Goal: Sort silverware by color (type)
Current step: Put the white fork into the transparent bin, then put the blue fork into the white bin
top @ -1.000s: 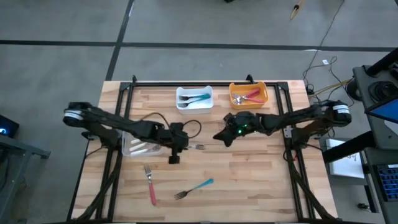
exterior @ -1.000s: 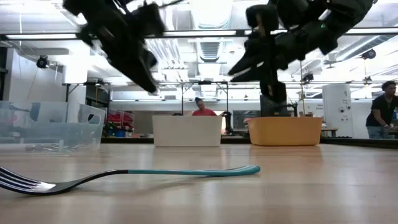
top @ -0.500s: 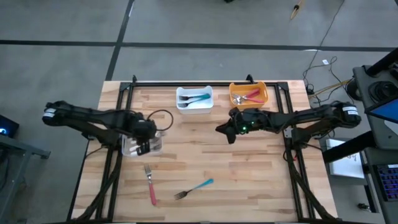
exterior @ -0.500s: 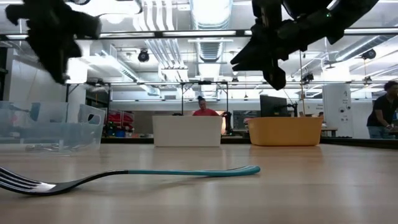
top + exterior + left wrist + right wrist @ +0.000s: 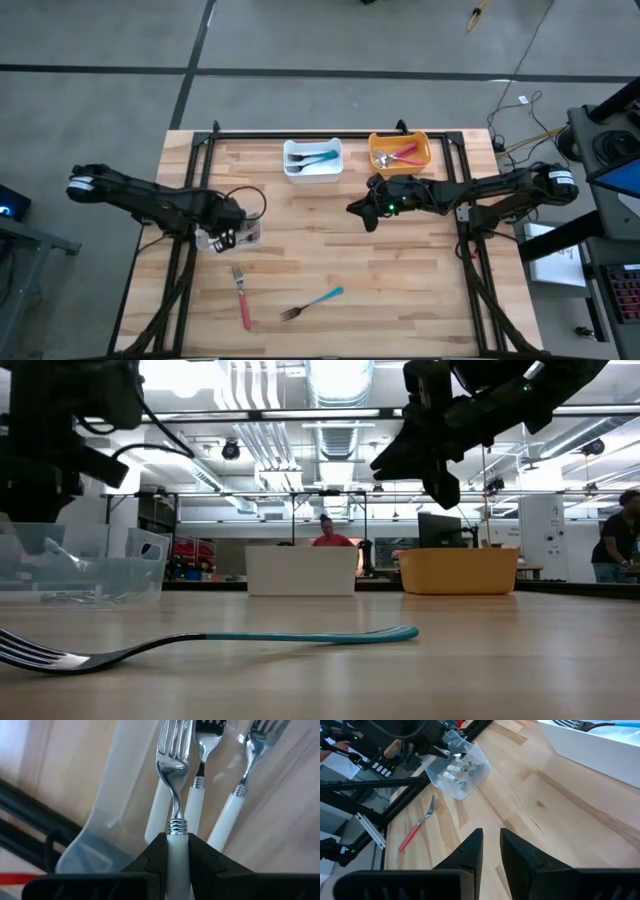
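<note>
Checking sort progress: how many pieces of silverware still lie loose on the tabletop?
2: a red-handled fork near the front left, and a teal-handled fork just right of it.

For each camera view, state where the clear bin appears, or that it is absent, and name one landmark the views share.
High view: clear bin at the table's left, under the left gripper.
Low view: far left.
Left wrist view: fills the picture, white-handled forks inside.
Right wrist view: upper middle.
Shared landmark: the left gripper near it.
</note>
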You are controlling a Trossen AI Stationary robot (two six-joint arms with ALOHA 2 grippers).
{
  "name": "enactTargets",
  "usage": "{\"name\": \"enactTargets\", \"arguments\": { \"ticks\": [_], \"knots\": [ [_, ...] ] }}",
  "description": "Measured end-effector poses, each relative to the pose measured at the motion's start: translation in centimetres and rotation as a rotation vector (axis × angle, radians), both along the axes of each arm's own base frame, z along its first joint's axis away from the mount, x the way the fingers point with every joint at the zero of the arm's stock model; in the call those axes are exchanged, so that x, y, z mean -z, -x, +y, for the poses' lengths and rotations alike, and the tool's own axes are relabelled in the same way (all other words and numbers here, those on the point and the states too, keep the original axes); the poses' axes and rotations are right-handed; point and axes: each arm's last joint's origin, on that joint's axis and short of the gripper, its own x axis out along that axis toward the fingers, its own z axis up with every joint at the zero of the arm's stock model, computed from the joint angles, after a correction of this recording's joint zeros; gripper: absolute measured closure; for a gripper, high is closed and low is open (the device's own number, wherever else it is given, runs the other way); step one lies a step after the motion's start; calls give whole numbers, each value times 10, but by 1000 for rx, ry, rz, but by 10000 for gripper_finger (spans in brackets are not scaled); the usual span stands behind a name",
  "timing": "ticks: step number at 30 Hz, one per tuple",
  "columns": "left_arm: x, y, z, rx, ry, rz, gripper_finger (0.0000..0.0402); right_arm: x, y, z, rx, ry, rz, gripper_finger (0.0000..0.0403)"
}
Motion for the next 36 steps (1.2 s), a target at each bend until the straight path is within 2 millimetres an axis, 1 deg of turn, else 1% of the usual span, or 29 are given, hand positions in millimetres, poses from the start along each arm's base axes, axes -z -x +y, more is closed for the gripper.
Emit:
{"name": "enactTargets", "arguments": {
  "ticks": [6, 12, 16, 19, 23, 29, 32, 36],
  "knots": [
    [16, -1, 0, 8, 1, -5, 353, 0, 0, 0, 1, 2, 0, 346],
    [19, -5, 0, 17, -25, -17, 335, 0, 0, 0, 1, 4, 0, 346],
    [20, -8, 1, 22, -58, -12, 333, 0, 0, 0, 0, 5, -1, 346],
    [16, -12, 1, 22, -73, -24, 332, 0, 0, 1, -3, 8, 0, 346],
    [3, -24, -1, 15, -67, -89, 332, 0, 0, 6, -43, 57, 0, 346],
    [-32, -48, -11, 49, -42, -255, 331, -3, -2, 19, -121, 125, -15, 346],
    [-48, -60, -21, 86, -18, -366, 331, -9, -5, 28, -166, 163, -38, 346],
    [-62, -73, -43, 160, 30, -538, 331, -17, -7, 39, -218, 205, -69, 346]
  ]
}}
